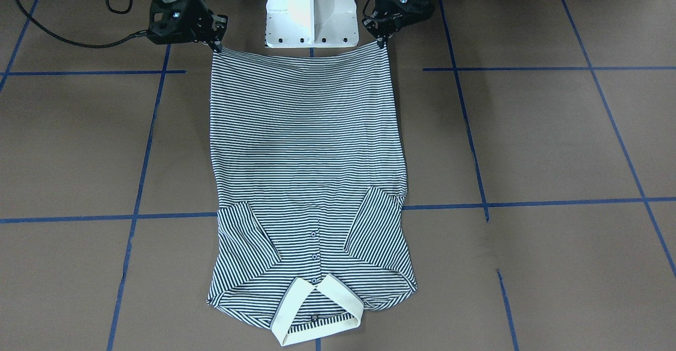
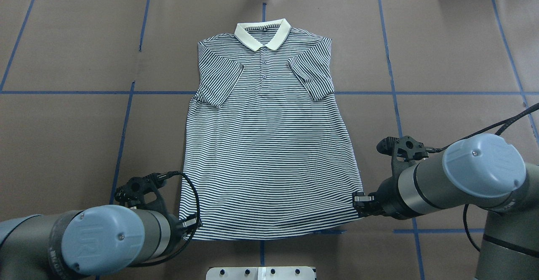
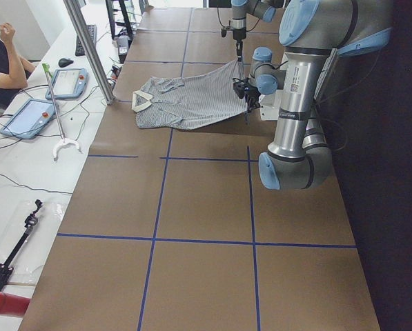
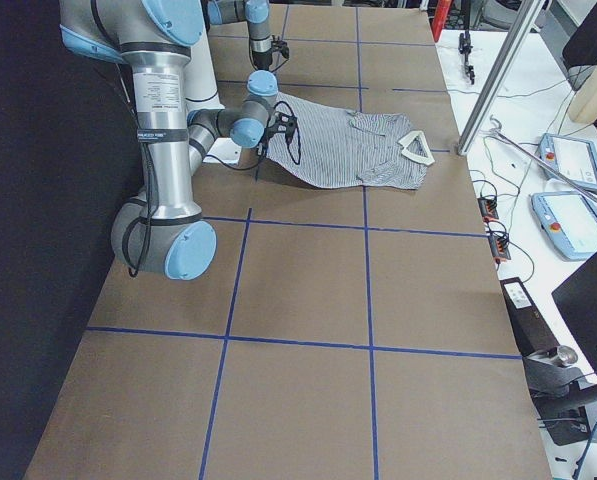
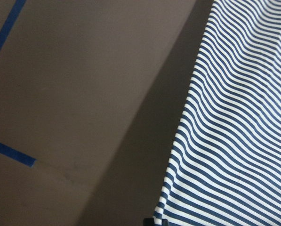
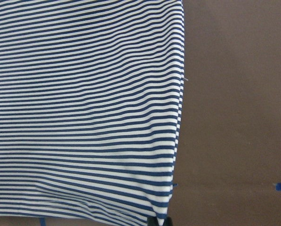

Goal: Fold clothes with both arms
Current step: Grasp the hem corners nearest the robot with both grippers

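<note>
The striped polo shirt (image 2: 269, 153) lies face up on the brown table with its cream collar (image 2: 263, 33) at the far side and both sleeves folded in over the chest. My left gripper (image 2: 189, 223) is shut on the near left hem corner. My right gripper (image 2: 358, 198) is shut on the near right hem corner. In the front-facing view the hem stretches between the left gripper (image 1: 381, 42) and the right gripper (image 1: 216, 47), raised a little off the table. The wrist views show striped cloth (image 5: 239, 117) (image 6: 84, 94) with a shadow beneath it.
The white pedestal base (image 1: 310, 13) stands just behind the hem. Blue tape lines (image 2: 126, 116) cross the brown table. A metal post (image 3: 88, 48), tablets (image 3: 26, 117) and a seated person (image 3: 2, 62) are beyond the far edge.
</note>
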Available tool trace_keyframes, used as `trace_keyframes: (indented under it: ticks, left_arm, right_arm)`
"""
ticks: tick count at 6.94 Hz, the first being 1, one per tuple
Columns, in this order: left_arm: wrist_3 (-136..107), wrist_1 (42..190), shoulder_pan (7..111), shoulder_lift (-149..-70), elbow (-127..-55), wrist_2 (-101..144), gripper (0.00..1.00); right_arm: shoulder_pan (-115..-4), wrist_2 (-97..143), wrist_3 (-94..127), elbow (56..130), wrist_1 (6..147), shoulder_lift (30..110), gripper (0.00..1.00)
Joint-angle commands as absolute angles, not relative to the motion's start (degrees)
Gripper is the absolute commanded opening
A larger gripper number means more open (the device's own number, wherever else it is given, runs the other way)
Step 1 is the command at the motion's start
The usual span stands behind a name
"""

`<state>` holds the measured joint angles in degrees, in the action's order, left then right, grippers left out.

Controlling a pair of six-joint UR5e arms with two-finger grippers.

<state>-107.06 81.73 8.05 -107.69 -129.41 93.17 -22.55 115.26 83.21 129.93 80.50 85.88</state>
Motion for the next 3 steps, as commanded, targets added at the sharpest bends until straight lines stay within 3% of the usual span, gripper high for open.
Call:
trace_keyframes:
  ticks: [1,3]
  left_arm:
    - [-107.84,77.11,1.17,-107.49,-136.37,93.25,0.00]
    - [-109.07,76.02,-1.32,-107.93,-138.78,93.25,0.00]
  right_arm:
    - [-18.84,119.26,83.14,135.23,80.60,90.85,0.00]
    - [-16.09,118.83,83.14,136.94,80.60,91.50,0.00]
